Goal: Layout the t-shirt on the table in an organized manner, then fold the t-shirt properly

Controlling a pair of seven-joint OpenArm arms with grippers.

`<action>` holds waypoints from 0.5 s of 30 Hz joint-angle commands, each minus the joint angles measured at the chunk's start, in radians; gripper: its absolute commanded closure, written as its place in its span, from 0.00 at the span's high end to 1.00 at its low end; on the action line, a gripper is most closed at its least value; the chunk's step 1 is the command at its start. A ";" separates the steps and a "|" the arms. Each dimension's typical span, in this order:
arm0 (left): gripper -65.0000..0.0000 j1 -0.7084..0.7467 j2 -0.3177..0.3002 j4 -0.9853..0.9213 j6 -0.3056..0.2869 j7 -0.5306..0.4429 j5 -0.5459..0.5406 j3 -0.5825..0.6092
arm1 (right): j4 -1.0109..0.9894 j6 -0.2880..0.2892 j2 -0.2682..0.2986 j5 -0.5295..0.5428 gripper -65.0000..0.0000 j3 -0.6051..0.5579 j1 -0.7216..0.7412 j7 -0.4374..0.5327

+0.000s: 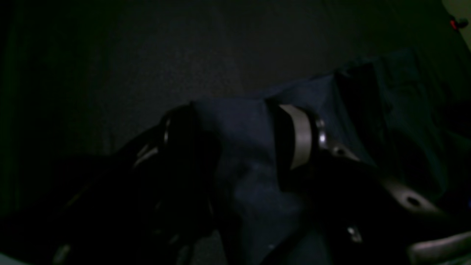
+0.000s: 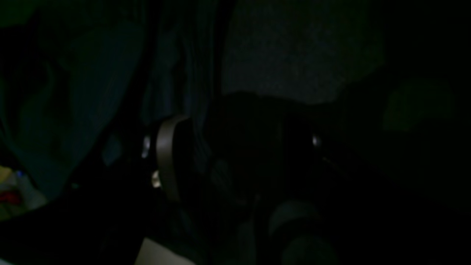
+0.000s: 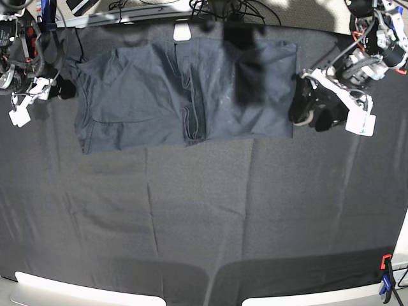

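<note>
The dark grey t-shirt lies spread flat across the far part of the table, with vertical creases near its middle. My left gripper is at the shirt's right edge. In the left wrist view this gripper is open with dark fabric beneath it. My right gripper is at the shirt's left edge by a sleeve. The right wrist view is very dark, but folds of cloth run into the gripper.
Orange and blue clamps hold the black cloth at the front right corner. A red clamp shows far off in the left wrist view. Cables and gear lie along the far edge behind the shirt.
</note>
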 commanded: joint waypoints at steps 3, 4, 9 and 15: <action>0.50 -0.002 -0.005 0.015 -0.009 -0.025 -0.023 -0.002 | 0.008 0.012 -0.017 0.011 0.58 0.003 0.008 0.008; 0.50 -0.002 -0.005 0.015 -0.009 -0.025 -0.023 -0.002 | 0.008 0.012 -0.027 0.011 0.58 0.003 0.010 0.008; 0.50 -0.002 -0.005 0.015 -0.009 -0.025 -0.023 -0.002 | 0.008 0.012 -0.077 0.063 0.58 0.003 0.039 0.000; 0.50 -0.002 -0.006 0.015 -0.009 -0.025 -0.023 -0.002 | 0.008 0.012 -0.113 0.089 0.58 0.003 0.046 0.000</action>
